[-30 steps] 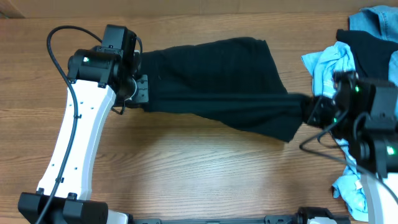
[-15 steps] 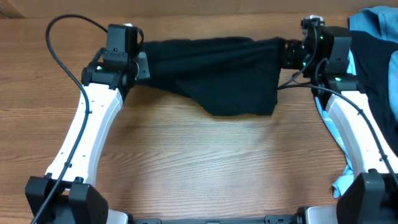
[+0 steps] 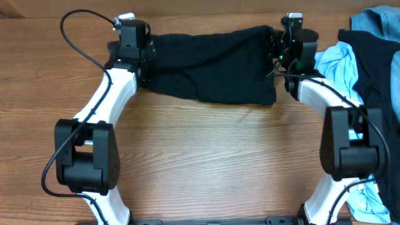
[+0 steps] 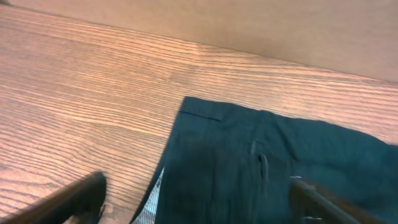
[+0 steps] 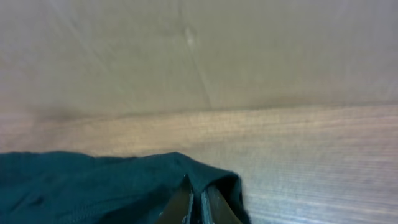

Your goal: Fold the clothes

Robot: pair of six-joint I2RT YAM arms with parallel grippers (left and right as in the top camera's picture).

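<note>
A plain black garment (image 3: pixel 212 62) lies stretched along the far side of the table, one of the clothes. My left gripper (image 3: pixel 149 51) is at its left end, and in the left wrist view it (image 4: pixel 198 205) stands wide open, one finger (image 4: pixel 81 196) over bare wood and the other over the cloth (image 4: pixel 249 162). A small white label (image 4: pixel 148 208) peeks from the garment's edge. My right gripper (image 3: pixel 274 47) is at the right end. In the right wrist view it (image 5: pixel 199 202) is shut on a raised fold of the black fabric (image 5: pixel 93 186).
More clothes are heaped at the right: a light blue piece (image 3: pixel 337 65), a black one (image 3: pixel 375 62) and denim-blue cloth (image 3: pixel 378 19) at the back corner. More light blue fabric (image 3: pixel 365 203) lies by the right arm's base. A cardboard wall (image 5: pixel 199 50) backs the table.
Both arms carried the black garment to the far side and stretched it out. The left gripper, shut on the left end before, has opened and let it go.
</note>
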